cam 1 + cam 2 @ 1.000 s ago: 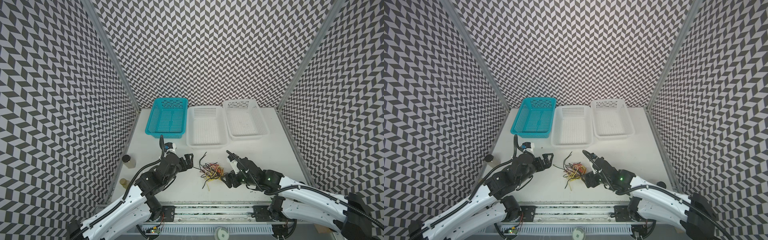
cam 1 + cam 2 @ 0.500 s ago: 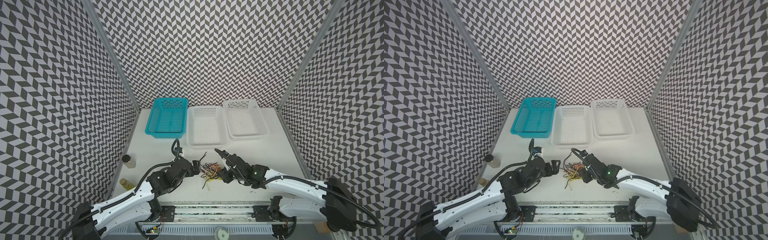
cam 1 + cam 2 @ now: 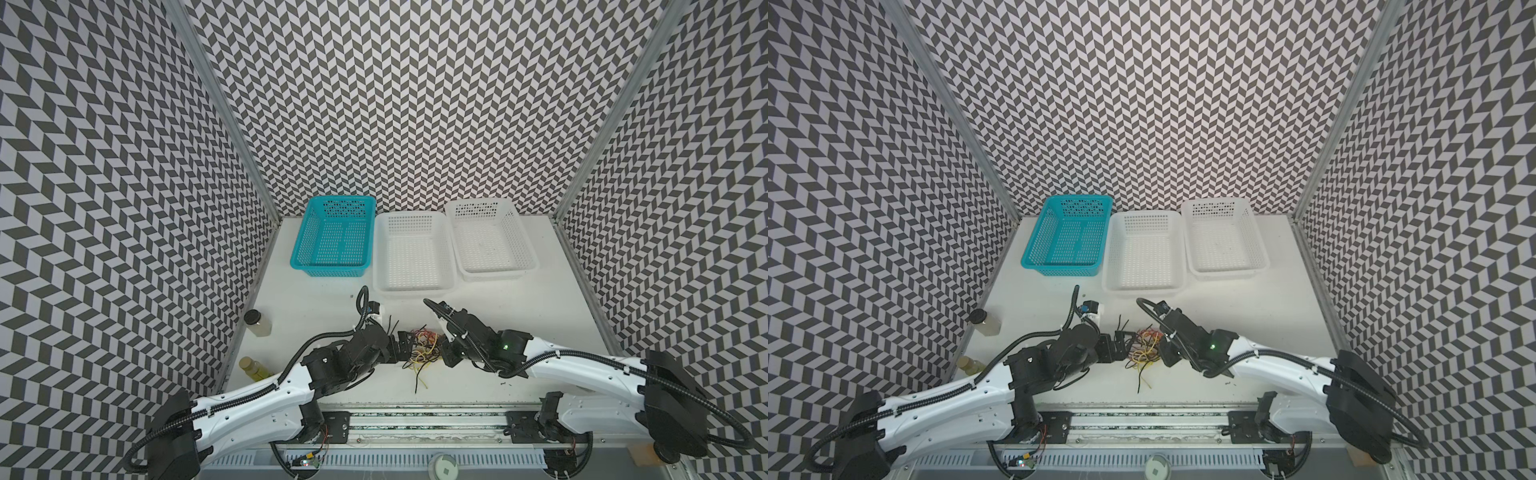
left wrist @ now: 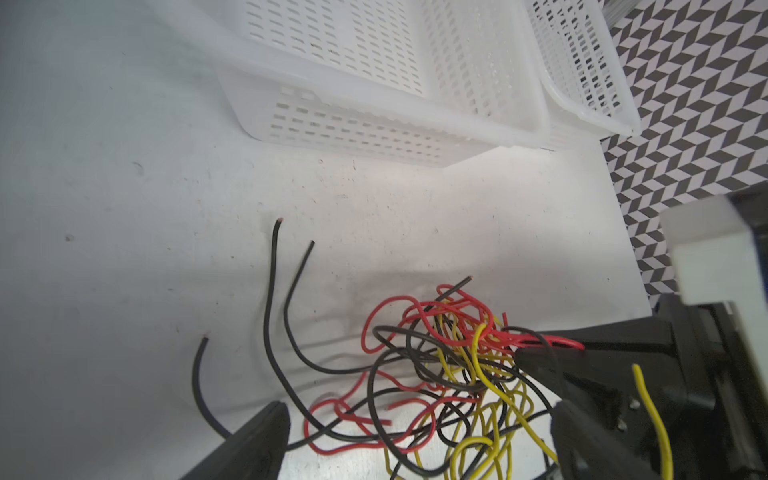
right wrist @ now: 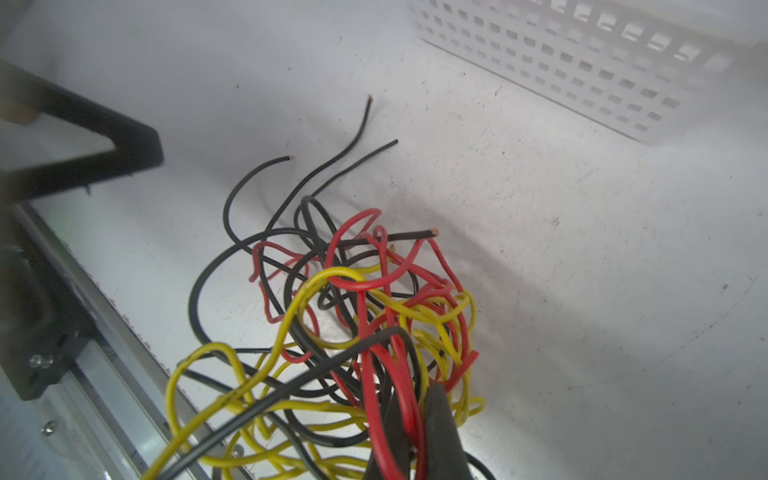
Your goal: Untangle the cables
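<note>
The cables (image 3: 422, 351) (image 3: 1144, 349) lie as one tangle of thin black, red and yellow wires on the white table, near its front edge. My left gripper (image 3: 404, 348) (image 4: 419, 440) is open at the tangle's left side, and its two black fingers straddle several wires without pinching any. My right gripper (image 3: 443, 353) (image 5: 415, 419) is shut on red cable strands at the tangle's right side. The left wrist view shows its tip (image 4: 540, 353) clamped on a red loop. Three loose black ends (image 4: 276, 257) stick out toward the baskets.
A teal basket (image 3: 332, 270) and two white baskets (image 3: 411, 286) (image 3: 494, 276) stand in a row at the back. Two small bottles (image 3: 257, 324) (image 3: 251, 368) stand at the table's left edge. A metal rail (image 3: 415, 419) runs along the front.
Both arms have moved in toward the tangle from either side. The right gripper, open a second ago, has closed on red strands. The left gripper stayed open.
</note>
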`<action>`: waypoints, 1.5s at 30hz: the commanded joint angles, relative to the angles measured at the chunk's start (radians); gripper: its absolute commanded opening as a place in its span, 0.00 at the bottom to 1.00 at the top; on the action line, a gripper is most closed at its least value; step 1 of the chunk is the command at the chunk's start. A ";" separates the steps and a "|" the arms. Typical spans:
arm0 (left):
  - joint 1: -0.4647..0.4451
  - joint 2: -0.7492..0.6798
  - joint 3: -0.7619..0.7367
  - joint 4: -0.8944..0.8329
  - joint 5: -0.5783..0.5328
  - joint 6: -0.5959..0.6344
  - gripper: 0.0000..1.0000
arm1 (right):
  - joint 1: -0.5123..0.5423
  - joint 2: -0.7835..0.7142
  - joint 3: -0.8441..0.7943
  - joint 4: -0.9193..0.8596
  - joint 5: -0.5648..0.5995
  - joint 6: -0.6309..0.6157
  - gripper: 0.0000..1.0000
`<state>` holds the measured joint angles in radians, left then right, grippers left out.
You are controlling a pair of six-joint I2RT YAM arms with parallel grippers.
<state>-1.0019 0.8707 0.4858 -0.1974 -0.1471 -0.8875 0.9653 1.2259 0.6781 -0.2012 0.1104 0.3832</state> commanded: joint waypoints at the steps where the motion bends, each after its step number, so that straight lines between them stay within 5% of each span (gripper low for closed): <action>1: -0.013 -0.035 -0.039 0.056 0.047 -0.054 1.00 | 0.006 -0.059 -0.014 0.070 0.016 0.021 0.00; 13: -0.027 -0.159 -0.165 0.199 0.138 -0.118 1.00 | 0.005 -0.244 -0.070 0.156 0.065 0.101 0.00; 26: -0.030 -0.100 -0.166 0.399 0.248 -0.137 0.96 | 0.005 -0.210 -0.095 0.259 -0.004 0.118 0.00; 45: -0.032 -0.039 -0.089 0.276 0.235 -0.065 0.20 | 0.005 -0.289 -0.115 0.198 0.050 0.109 0.00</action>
<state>-1.0294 0.8337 0.3668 0.1352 0.1162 -0.9703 0.9653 0.9806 0.5652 -0.0380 0.1265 0.4870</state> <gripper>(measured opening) 0.213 0.060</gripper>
